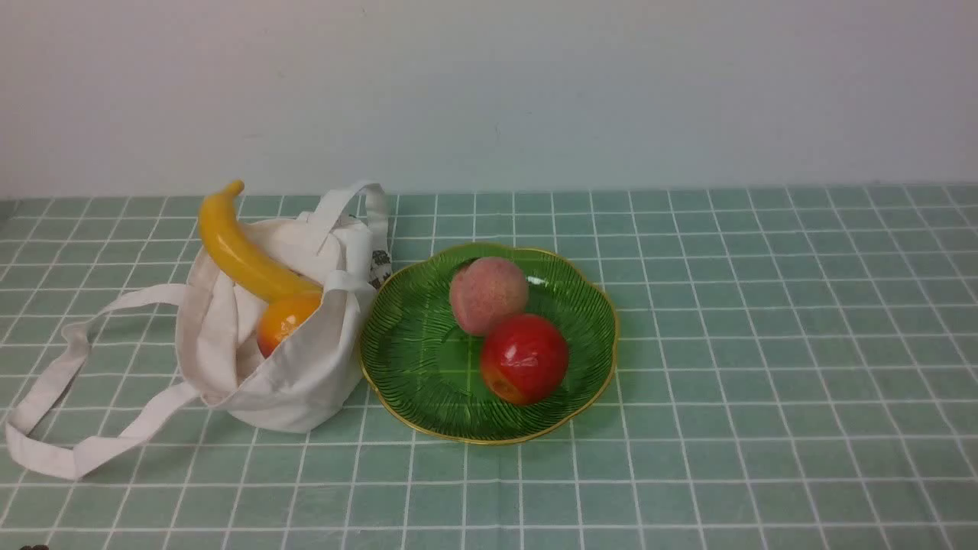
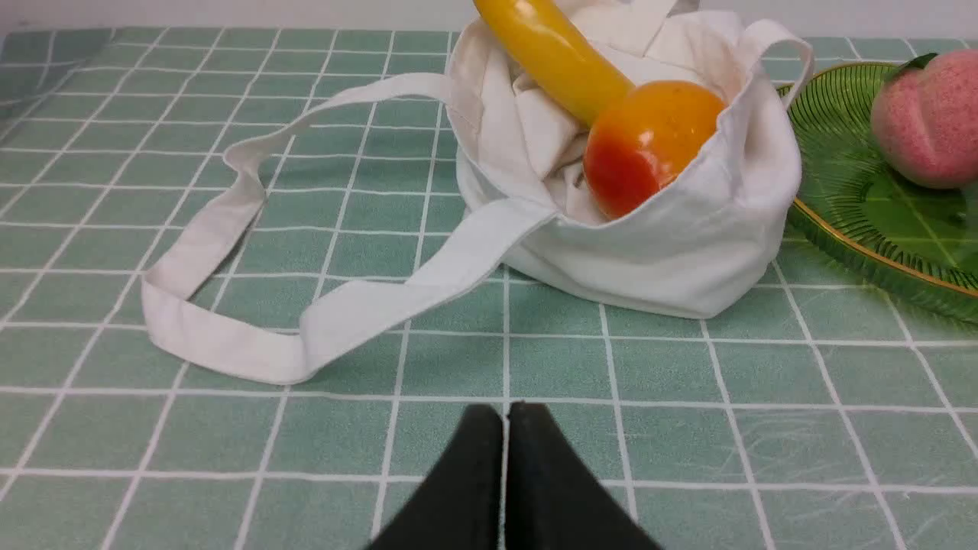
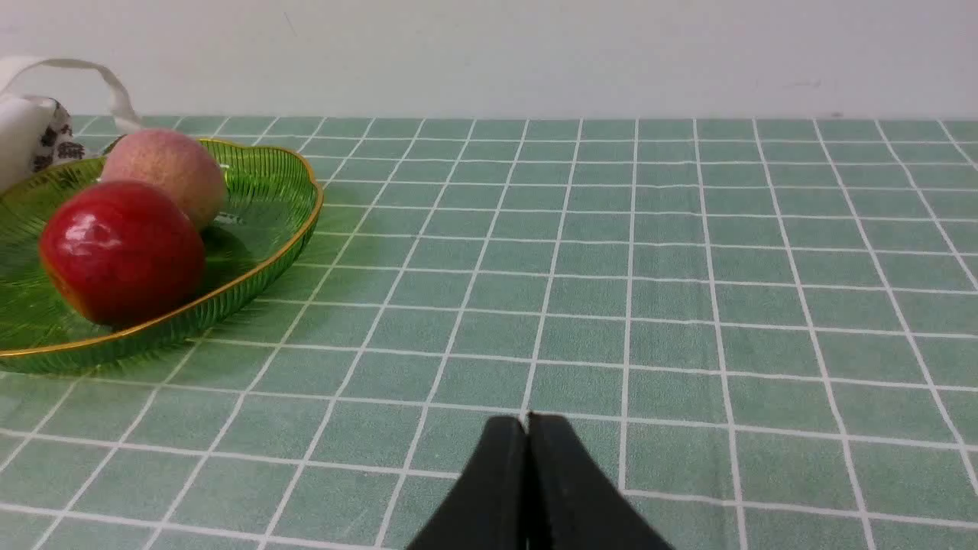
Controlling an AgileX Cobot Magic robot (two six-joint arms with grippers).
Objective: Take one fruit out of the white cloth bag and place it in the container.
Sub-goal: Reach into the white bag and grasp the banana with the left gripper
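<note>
long curved glossy yellow banana point(image 1: 244, 258): poking from slouchy off-white cloth bag point(image 1: 306, 382), ahead of left gripper point(image 2: 504, 418), axis slanting up and away | left arm nearer | left gripper, right gripper point(image 3: 527, 424): pressed together, empty

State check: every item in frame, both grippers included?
white cloth bag: open, slouched, straps on table
banana: in bag, top end sticking out
orange fruit: in bag, beneath banana
green dish: upright, holds two fruits
peach: in dish
red apple: in dish
left gripper: shut, empty
right gripper: shut, empty
</note>
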